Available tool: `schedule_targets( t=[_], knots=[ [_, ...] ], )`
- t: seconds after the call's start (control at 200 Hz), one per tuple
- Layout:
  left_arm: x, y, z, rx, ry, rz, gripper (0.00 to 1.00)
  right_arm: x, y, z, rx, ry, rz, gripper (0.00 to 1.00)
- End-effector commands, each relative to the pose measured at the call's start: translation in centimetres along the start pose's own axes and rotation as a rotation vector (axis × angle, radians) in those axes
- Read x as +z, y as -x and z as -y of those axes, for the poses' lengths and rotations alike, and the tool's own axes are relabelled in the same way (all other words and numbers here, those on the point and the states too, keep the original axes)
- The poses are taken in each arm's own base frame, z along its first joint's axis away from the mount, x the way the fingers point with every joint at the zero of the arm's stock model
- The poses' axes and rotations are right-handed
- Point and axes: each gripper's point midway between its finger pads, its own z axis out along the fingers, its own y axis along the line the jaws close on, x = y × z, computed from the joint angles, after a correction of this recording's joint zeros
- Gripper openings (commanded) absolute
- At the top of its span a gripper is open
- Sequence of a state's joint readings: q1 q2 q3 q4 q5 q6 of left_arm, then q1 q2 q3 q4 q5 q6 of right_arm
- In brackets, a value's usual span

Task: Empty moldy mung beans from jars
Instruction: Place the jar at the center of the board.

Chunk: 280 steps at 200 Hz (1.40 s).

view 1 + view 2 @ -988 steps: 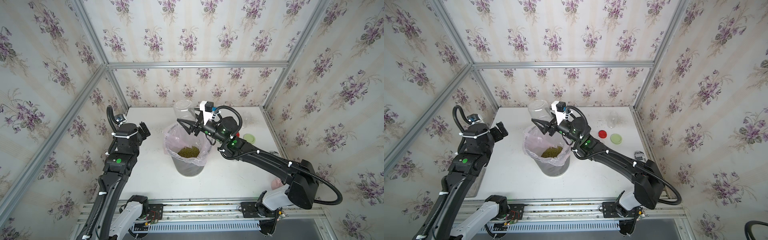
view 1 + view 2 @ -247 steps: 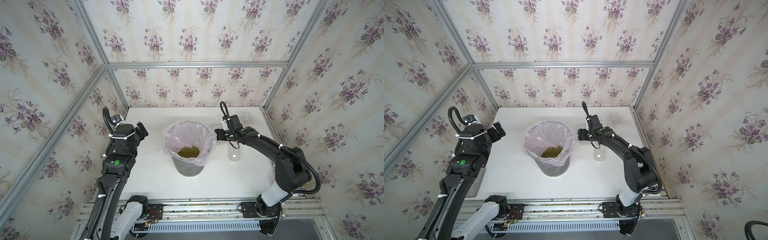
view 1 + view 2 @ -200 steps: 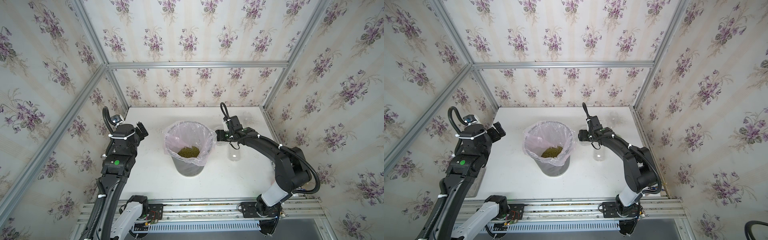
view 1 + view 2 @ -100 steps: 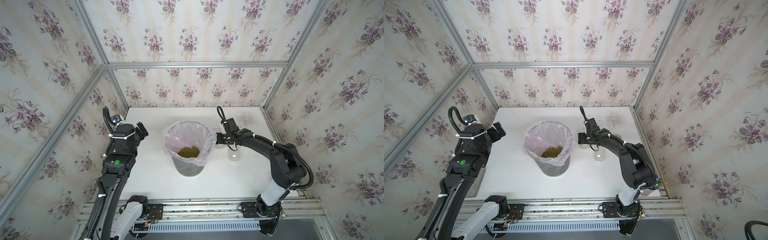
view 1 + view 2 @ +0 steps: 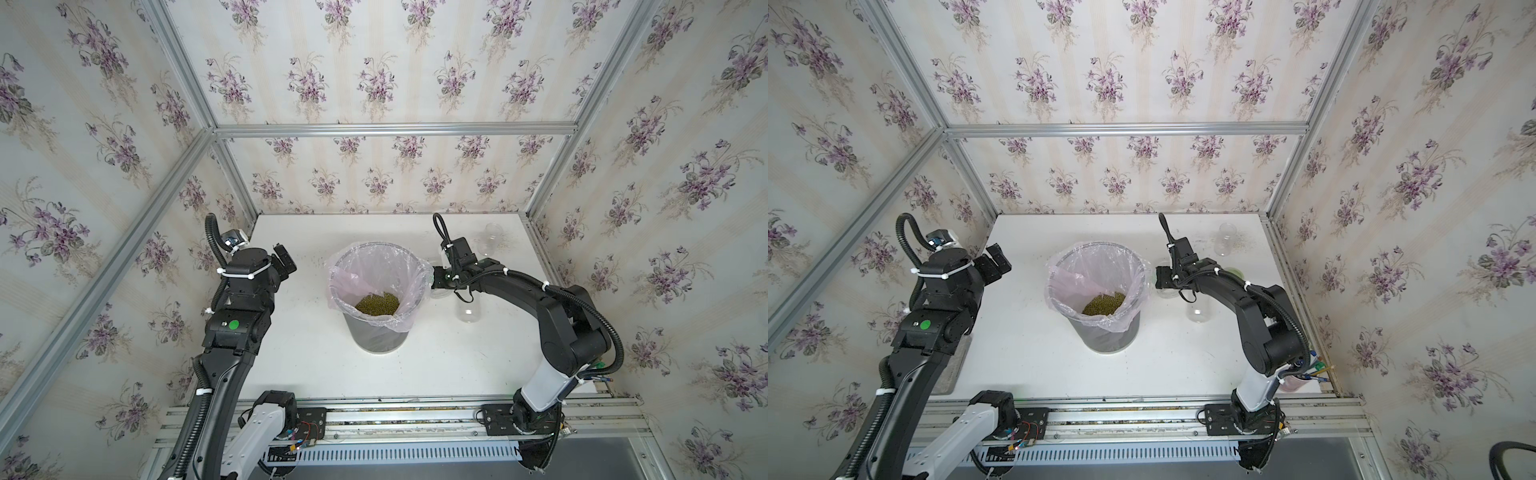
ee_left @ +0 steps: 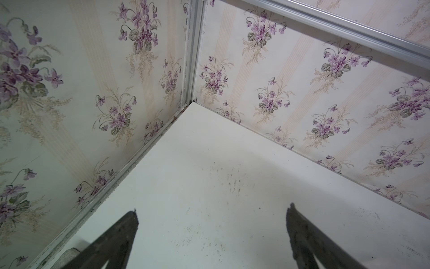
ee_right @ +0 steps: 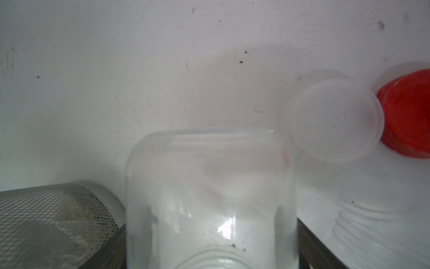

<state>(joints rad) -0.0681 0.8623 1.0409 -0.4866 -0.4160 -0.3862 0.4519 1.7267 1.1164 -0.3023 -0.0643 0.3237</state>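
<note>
Black left gripper (image 5: 284,266): raised over the left side of the table (image 6: 209,163), well apart from the bin; jaws stand wide with only bare tabletop between them; its wrist view cuts off all but the two fingers (image 6: 121,235).
Mesh bin (image 5: 376,336): grey, mid-table, pinkish liner (image 5: 357,270) folded over the rim; base edge in sight in the right wrist view.
Mung beans (image 5: 377,303): olive-green heap at the bottom of the liner, seen in both top views (image 5: 1104,303); too small to make out mould.
Right gripper (image 5: 436,284): low, just right of the bin rim; fingertips hidden under the wrist in both top views.
Held jar (image 7: 211,198): clear, between the right jaws, its walls meeting a dark finger on each side; a few dark specks inside; near end cut off; cannot tell whether it touches the table.
Second jar (image 5: 468,309): clear, open, upright, just beside the held jar; blurred at the wrist view's edge.
Third jar (image 5: 489,240): clear, far back right; contents unreadable.
White lid (image 7: 338,120): translucent, overlapping the red lid (image 7: 409,116), which the frame cuts off.
Green lid (image 5: 1235,272): pale sliver, mostly hidden behind the right forearm.
</note>
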Motion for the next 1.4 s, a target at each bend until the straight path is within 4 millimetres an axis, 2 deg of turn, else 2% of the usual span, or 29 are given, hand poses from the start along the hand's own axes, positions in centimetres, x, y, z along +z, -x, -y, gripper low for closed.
schedule_targets(
  t=[0.0,0.36,0.774,0.984,1.164,1.394],
  knots=[
    [0.0,0.5,0.1,-0.024,-0.001,0.016,0.99,0.3,1.1,-0.2,0.012,0.001,0.048,0.06],
    [0.0,0.4,0.2,-0.022,-0.008,0.012,1.0,1.6,0.5,0.5,0.014,-0.03,0.021,0.07],
    [0.0,0.4,0.1,-0.022,-0.003,0.015,1.0,2.5,-0.1,0.9,0.014,-0.049,0.003,0.13],
    [-0.1,0.5,0.0,-0.022,-0.001,0.018,1.0,2.5,-0.1,0.9,0.012,-0.054,0.004,0.23],
    [-0.1,0.6,0.0,-0.022,0.003,0.02,1.0,2.4,0.0,0.9,0.009,-0.056,0.007,0.41],
    [-0.1,0.5,-0.1,-0.02,0.008,0.02,1.0,1.9,0.6,0.7,0.002,-0.057,0.018,0.55]
  ],
)
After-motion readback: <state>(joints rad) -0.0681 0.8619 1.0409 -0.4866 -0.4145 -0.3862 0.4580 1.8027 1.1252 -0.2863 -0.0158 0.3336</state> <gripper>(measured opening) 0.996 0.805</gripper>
